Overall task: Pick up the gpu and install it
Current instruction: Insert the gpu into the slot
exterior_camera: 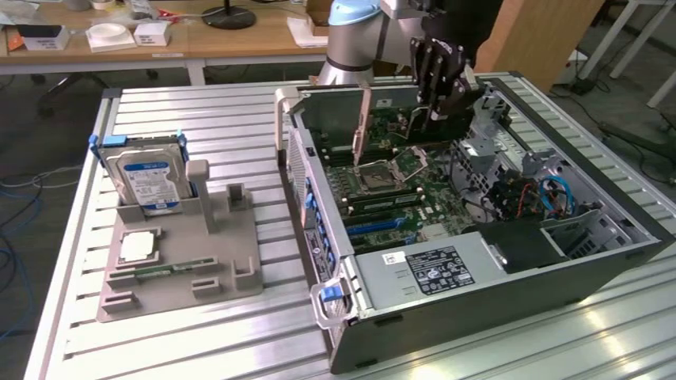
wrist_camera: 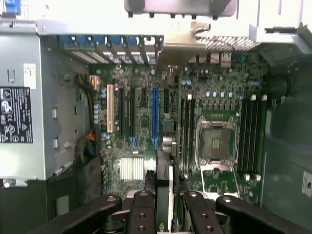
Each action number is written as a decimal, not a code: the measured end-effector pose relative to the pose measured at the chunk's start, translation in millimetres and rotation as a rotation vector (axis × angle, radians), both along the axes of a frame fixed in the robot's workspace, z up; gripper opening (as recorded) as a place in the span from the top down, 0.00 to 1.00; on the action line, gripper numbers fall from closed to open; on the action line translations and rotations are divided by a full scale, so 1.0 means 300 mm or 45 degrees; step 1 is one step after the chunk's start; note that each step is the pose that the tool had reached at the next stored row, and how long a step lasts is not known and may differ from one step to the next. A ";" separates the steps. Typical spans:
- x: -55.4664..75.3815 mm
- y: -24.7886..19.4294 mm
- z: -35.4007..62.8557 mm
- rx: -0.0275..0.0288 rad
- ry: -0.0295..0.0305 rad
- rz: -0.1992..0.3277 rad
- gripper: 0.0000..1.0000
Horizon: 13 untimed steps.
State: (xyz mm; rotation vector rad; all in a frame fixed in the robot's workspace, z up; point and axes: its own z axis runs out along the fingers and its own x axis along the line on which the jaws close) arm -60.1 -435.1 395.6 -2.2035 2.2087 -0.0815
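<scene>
My gripper [exterior_camera: 442, 95] hangs over the back of the open computer case [exterior_camera: 591, 261], and it is shut on the gpu [exterior_camera: 452, 119], a dark flat card held on edge. In the wrist view the gpu [wrist_camera: 163, 178] appears edge-on as a thin dark strip with a pale side, clamped between the black fingers [wrist_camera: 141, 209] of the gripper [wrist_camera: 164, 202]. The card is above the motherboard [wrist_camera: 141, 141], close to the long blue slot [wrist_camera: 155, 117] and apart from it. The CPU socket [wrist_camera: 214, 141] lies open beside it.
A grey fixture [exterior_camera: 180, 261] at the exterior view's left holds a silver hard drive [exterior_camera: 148, 178], a CPU chip [exterior_camera: 138, 246] and a green memory stick [exterior_camera: 158, 271]. The power supply [exterior_camera: 444, 265] and drive cage [exterior_camera: 528, 241] fill the case's near end. Cables [exterior_camera: 555, 194] lie at the case's right end.
</scene>
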 end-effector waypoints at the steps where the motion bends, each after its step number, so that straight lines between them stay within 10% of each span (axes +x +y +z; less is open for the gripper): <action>1: -0.001 0.000 -0.004 0.0000 -0.0062 0.000 0.73; 13: -0.012 -0.006 -0.076 0.0000 -0.0065 -0.001 0.73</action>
